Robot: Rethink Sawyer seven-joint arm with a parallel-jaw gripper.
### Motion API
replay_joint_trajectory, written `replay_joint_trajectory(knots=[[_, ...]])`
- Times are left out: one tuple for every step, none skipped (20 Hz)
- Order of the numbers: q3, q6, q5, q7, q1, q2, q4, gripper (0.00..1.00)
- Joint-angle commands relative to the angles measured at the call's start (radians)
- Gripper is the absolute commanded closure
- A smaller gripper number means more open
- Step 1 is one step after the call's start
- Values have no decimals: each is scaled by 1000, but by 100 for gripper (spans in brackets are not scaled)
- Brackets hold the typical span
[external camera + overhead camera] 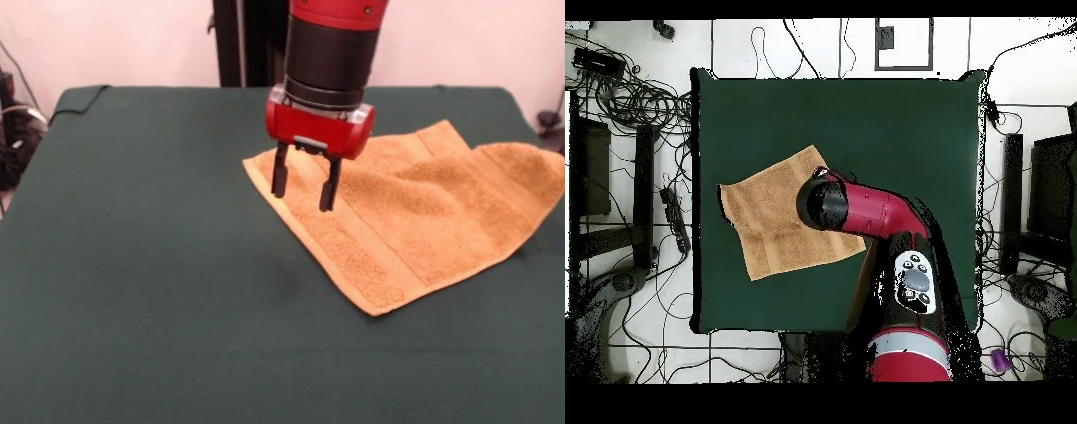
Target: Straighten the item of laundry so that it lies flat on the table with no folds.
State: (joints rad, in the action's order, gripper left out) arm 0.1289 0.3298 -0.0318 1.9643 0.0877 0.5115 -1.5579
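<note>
The orange-tan towel (424,212) lies on the right part of the dark green table (132,265), spread out like a diamond. A woven band runs along its near edge, and a raised crease crosses its far right part. My gripper (303,200) hangs open and empty above the middle of the towel's near-left edge, fingers pointing down. In the overhead view the towel (770,220) lies at the table's (895,130) left side. The arm's wrist (825,203) covers the middle of the towel's right edge and hides the gripper.
The towel's right end (547,177) reaches close to the table's edge. A black post (228,42) stands behind the table. Cables and dark equipment (625,100) lie on the floor around the table.
</note>
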Motion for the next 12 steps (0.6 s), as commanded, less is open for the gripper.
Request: replay_joint_trajectory(knots=[[-111, 182, 69, -90, 64, 31, -2, 0], [-112, 192, 64, -74, 54, 26, 5, 0], [-113, 201, 58, -58, 43, 20, 12, 0], [-112, 205, 59, -44, 34, 17, 20, 0], [-109, 216, 54, -21, 17, 12, 31, 0], [-108, 220, 55, -9, 8, 10, 39, 0], [-106, 233, 50, 8, -5, 7, 51, 0], [-106, 239, 49, 16, -12, 5, 58, 0], [-106, 249, 45, 27, -22, -1, 73, 0], [-105, 254, 43, 35, -30, -9, 88, 0], [-103, 259, 41, 42, -37, -17, 103, 0], [-101, 263, 39, 50, -44, -26, 117, 0]])
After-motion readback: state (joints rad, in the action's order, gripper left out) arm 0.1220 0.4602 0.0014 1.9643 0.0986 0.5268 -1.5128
